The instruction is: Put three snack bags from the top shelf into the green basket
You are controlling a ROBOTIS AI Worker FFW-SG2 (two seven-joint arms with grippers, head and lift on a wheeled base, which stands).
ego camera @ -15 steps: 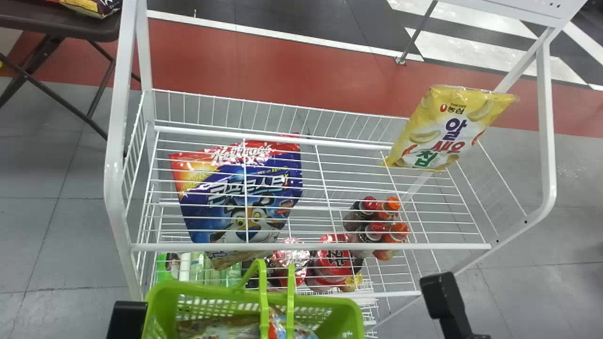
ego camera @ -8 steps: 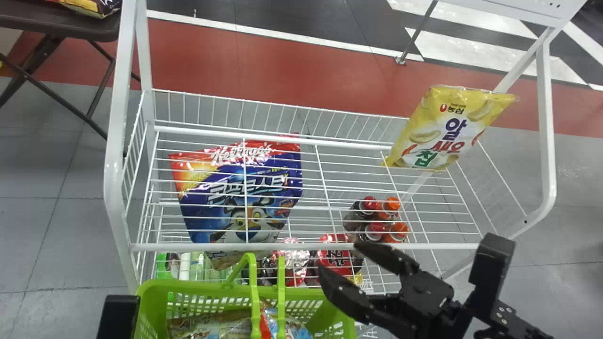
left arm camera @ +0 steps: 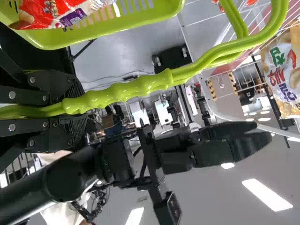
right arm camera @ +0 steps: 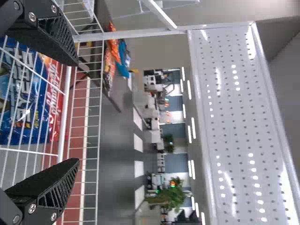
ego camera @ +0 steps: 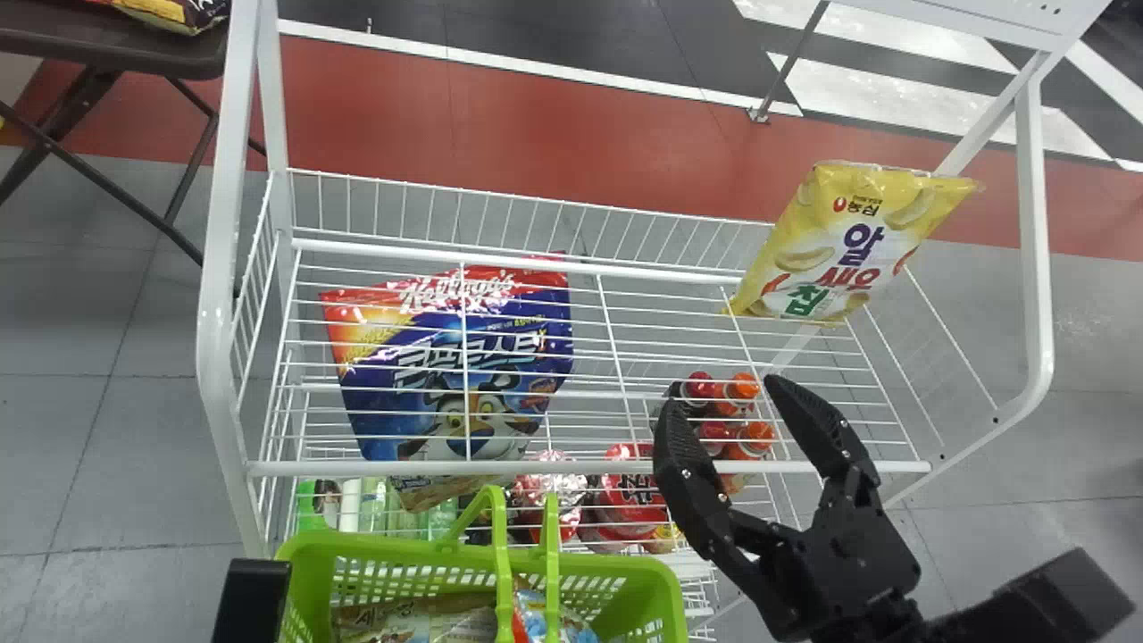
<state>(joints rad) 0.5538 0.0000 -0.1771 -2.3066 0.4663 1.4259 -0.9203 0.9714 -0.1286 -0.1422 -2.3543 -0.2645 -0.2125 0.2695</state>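
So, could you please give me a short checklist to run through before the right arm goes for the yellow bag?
1. Yellow snack bag on the top shelf, toward its right end: ok.
2. Right gripper empty, jaws apart: ok.
3. Right gripper lined up at the bag: not ok; it is at the shelf's front edge, short of the bag.
4. Left gripper jaws shut on the handles of the green basket: ok.
5. Room in the basket: ok, seemingly, toward its right end.
6. Exact count of bags inside: cannot tell; they lie partly out of sight.
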